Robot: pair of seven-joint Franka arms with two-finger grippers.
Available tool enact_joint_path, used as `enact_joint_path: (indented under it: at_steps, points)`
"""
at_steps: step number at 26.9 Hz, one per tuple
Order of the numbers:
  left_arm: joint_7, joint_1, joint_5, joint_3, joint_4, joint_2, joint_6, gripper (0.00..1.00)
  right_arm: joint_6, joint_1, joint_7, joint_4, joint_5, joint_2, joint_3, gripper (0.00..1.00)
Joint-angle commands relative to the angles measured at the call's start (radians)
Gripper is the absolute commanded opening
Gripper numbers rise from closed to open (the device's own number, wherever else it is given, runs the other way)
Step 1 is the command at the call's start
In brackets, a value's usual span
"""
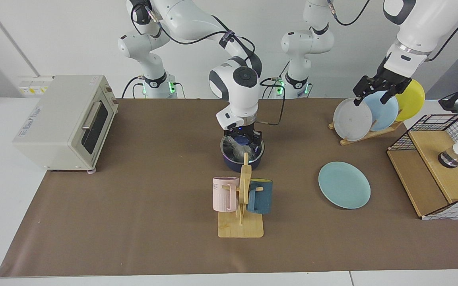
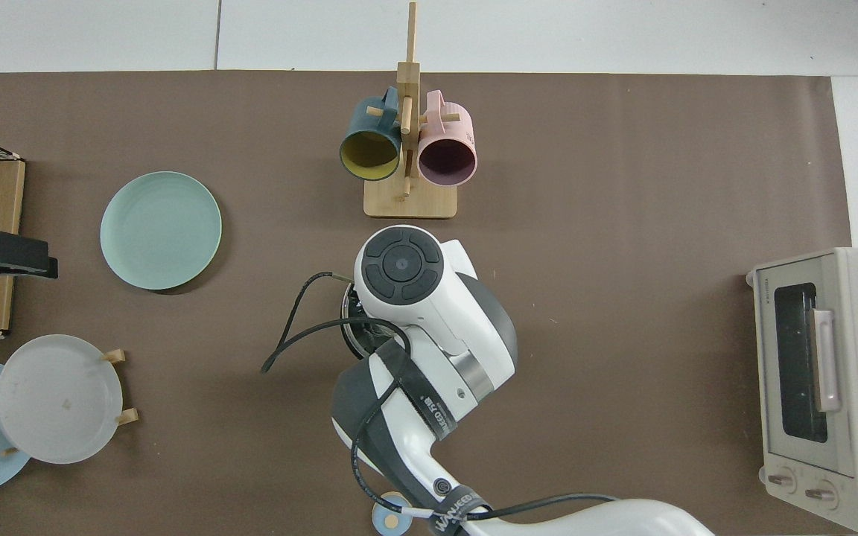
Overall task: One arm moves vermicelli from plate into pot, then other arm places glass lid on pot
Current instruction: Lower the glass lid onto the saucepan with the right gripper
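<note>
The vermicelli [image 1: 235, 147] is seen as a loose pale bundle inside the pot [image 1: 241, 159]; no clear long axis can be made out for it. The glass lid [image 1: 242, 145] is laid flat over the pot's mouth, knob upward, directly beneath the right pincer [image 1: 246, 139]. The right pincer is pointed straight down at the lid's blue knob; whether it is clenched on the knob or released cannot be told. The pot's handle is hidden in both views, so its direction cannot be told. In the top view the pot [image 2: 351, 339] is almost wholly covered by the right arm.

A wooden mug rack [image 1: 241, 206] is stood on the surface near the right pincer, on the camera's side of it. The teal plate [image 1: 344, 184] is lain flat and bare, well apart from the right pincer and below the left pincer [image 1: 373, 88], which is held released in the air above a rack of plates [image 1: 366, 115]. A toaster oven [image 1: 66, 121] is placed far from both.
</note>
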Motion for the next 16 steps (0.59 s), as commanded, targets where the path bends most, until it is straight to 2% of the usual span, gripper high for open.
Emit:
enact_joint_path:
  at_steps: [1, 16]
  points:
    - [0.007, -0.029, -0.019, 0.01, 0.009, -0.007, 0.008, 1.0, 0.029, 0.004, 0.04, -0.043, -0.01, -0.03, 0.0, 0.0]
    - [0.009, -0.008, -0.014, -0.004, 0.004, -0.01, 0.003, 1.0, 0.058, 0.009, 0.096, -0.039, -0.017, -0.019, 0.0, 0.0]
